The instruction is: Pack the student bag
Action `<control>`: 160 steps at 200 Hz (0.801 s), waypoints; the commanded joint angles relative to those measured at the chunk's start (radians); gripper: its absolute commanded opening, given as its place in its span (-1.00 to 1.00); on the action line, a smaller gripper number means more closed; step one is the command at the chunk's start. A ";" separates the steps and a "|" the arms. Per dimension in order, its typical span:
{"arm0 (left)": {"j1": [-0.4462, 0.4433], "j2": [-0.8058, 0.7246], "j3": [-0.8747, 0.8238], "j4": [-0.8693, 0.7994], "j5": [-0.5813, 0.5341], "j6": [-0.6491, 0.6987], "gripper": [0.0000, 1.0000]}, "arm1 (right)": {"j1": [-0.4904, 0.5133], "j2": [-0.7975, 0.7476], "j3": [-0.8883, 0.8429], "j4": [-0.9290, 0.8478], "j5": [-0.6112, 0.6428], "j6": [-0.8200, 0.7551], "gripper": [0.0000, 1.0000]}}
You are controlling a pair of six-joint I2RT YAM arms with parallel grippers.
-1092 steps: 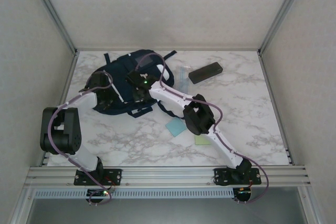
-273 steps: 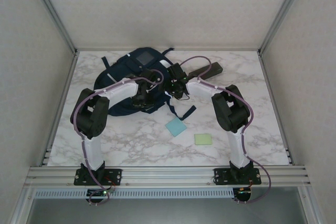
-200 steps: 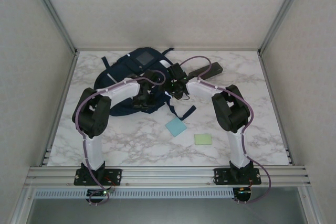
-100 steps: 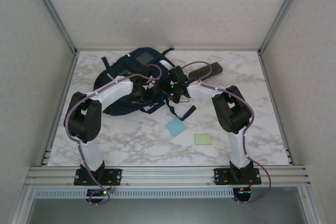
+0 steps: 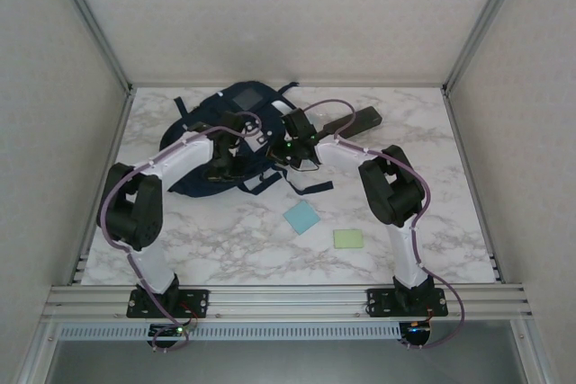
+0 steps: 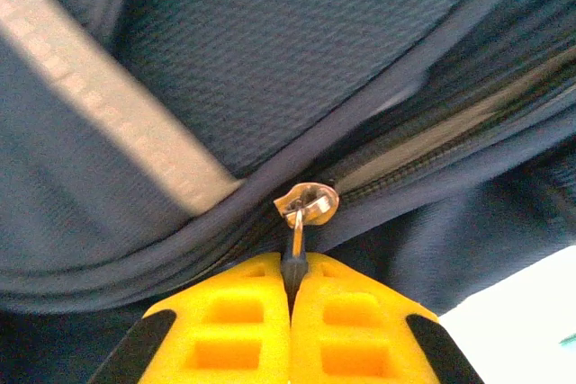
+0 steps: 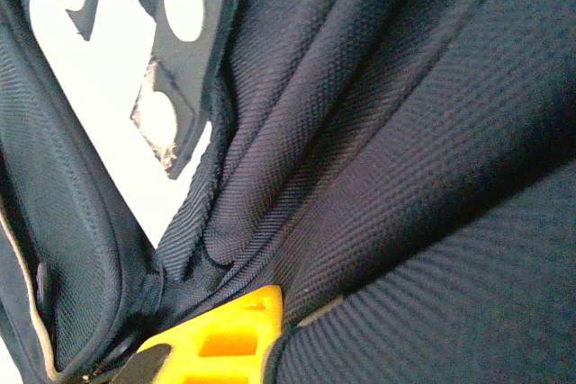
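On a marble table [image 5: 432, 186], two robot arms meet at a student bag [image 5: 229, 105]

Toward the upper left of the overhead view, the dark navy student bag lies flat at the far edge of the table, with its small grey square patch at the top. Both arms reach up from the bottom of the frame and bend inward over it.

The left gripper [image 6: 290, 267] sits on the lower middle of the bag. Its wrist camera shows two yellow fingers [image 6: 234, 321] pressed tightly together at the bottom of the frame. They pinch a thin metal zipper pull [image 6: 297, 227] that hangs from a slider on a curved zipper line. A pale grey stripe [image 6: 108, 105] crosses the upper left.

The right gripper [image 5: 286, 146] rests on the bag's right edge and is closed. Its wrist camera shows one yellow finger [image 7: 229, 325] at the bottom, tucked under folds of navy cloth. Whether it pinches any cloth cannot be told.

Below the bag, near the centre of the overhead view, lies a light blue square pad [image 5: 301, 218], with a pale green pad [image 5: 347, 238] to its lower right. A long dark case [image 5: 355, 120] lies just right of the bag.
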 commanded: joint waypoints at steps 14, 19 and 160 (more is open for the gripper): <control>0.113 -0.105 -0.043 -0.217 -0.237 0.035 -1.00 | -0.049 0.058 0.151 -0.149 0.194 -0.185 -1.00; 0.124 -0.115 -0.046 -0.220 -0.238 0.036 -1.00 | -0.049 0.068 0.176 -0.162 0.199 -0.196 -1.00; 0.108 -0.229 0.075 -0.185 0.112 -0.063 -1.00 | -0.099 0.097 0.381 -0.304 0.042 -0.158 0.27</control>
